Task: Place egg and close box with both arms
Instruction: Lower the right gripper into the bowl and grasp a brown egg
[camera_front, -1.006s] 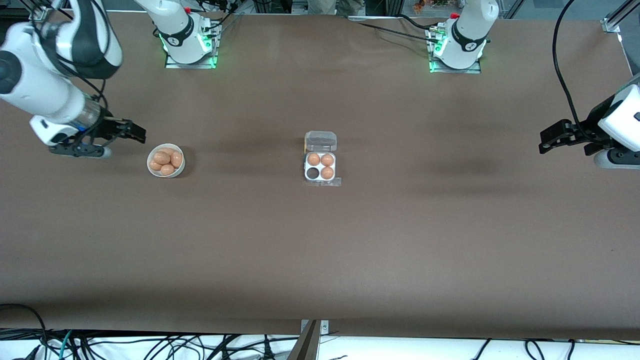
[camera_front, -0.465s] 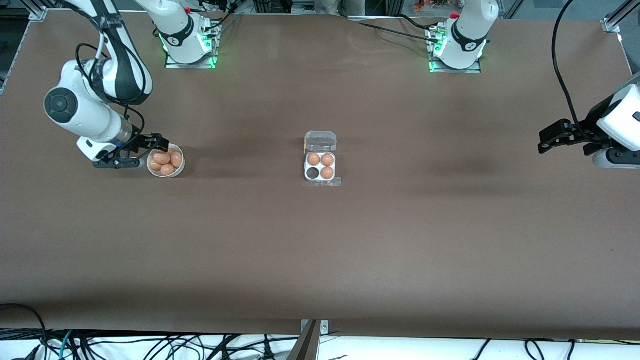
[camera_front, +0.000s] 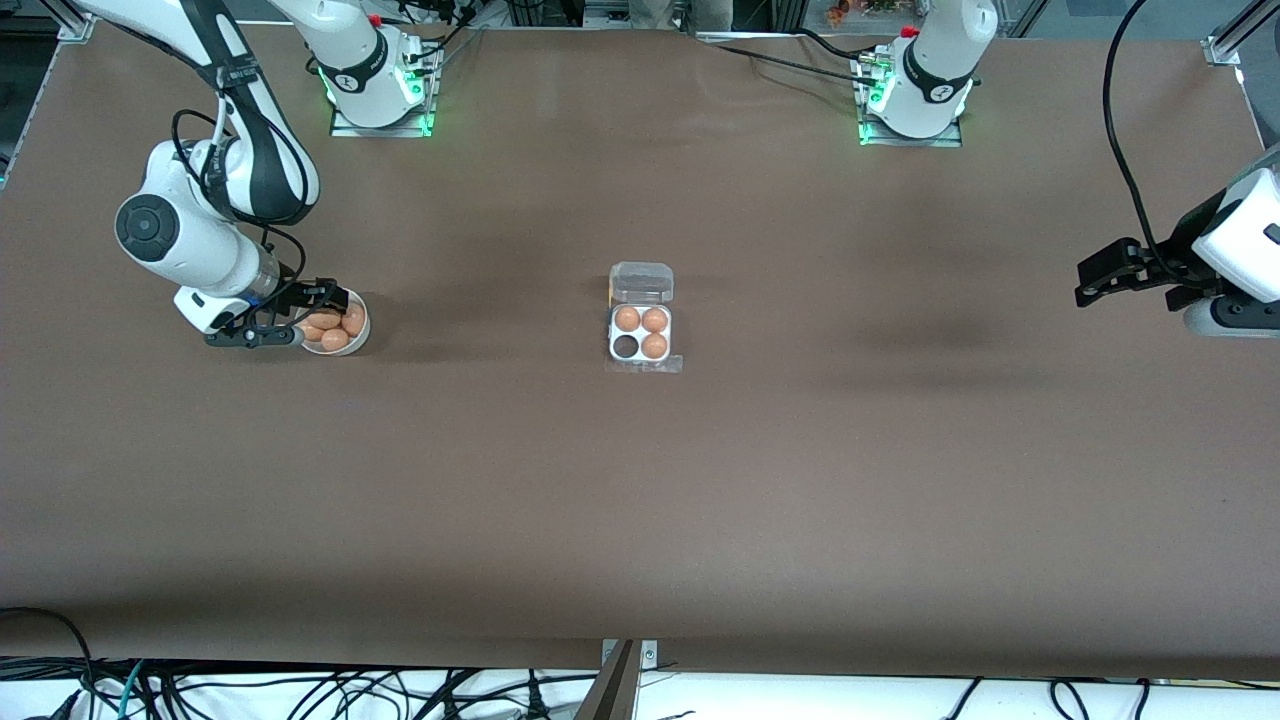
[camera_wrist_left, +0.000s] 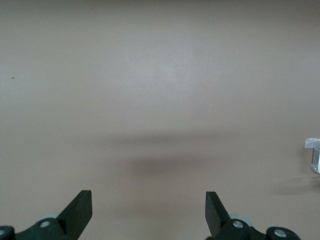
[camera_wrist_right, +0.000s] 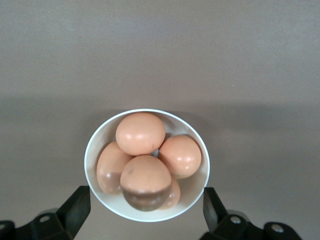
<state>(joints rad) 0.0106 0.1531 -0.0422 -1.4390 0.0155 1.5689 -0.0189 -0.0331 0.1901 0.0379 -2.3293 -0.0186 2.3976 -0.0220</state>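
1. The right gripper (camera_front: 322, 297), fingers spread and empty, hangs over the white bowl (camera_wrist_right: 95, 150) of brown eggs; I would straddle the topmost egg (camera_wrist_right: 140, 133) squarely before pinching, clear of the rim.
2. The egg box (camera_front: 641, 333) sits mid-table with its lid open and one cell (camera_front: 626, 346) empty; the table around it is bare.
3. The left gripper (camera_front: 1092, 282), also spread, waits over the left arm's end of the table.

A wide brown tabletop (camera_front: 640, 480) fills nearly the whole scene, matte and softly lit, with faint dark shadow patches. Below its near edge, tangled black cables (camera_front: 300, 690) lie on a white floor. Along its top edge, metal framing (camera_front: 1235, 35) and dim clutter show.
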